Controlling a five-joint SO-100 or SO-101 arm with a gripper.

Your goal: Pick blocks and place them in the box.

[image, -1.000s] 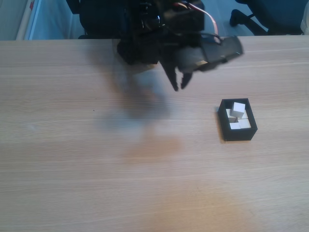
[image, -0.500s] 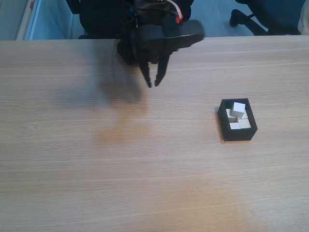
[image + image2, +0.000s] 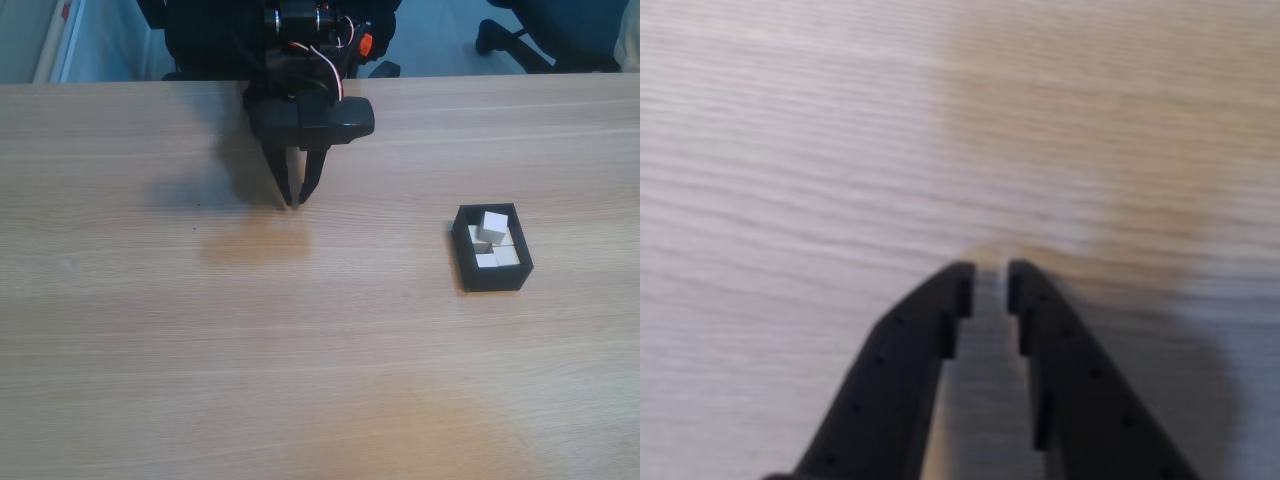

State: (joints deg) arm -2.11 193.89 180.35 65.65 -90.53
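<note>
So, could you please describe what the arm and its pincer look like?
The arm is black plastic, with red and white cables looping over its top and an orange part beside them. The pincer has two long black fingers tapering to blunt tips, with stepped inner edges.

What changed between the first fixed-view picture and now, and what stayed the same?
The tool swung left across the fixed view, away from the box, and turned to point down at the bare table. Its jaws stayed shut, with nothing taken or released. The box stayed in place, and the blocks in it stayed piled as before.
</note>
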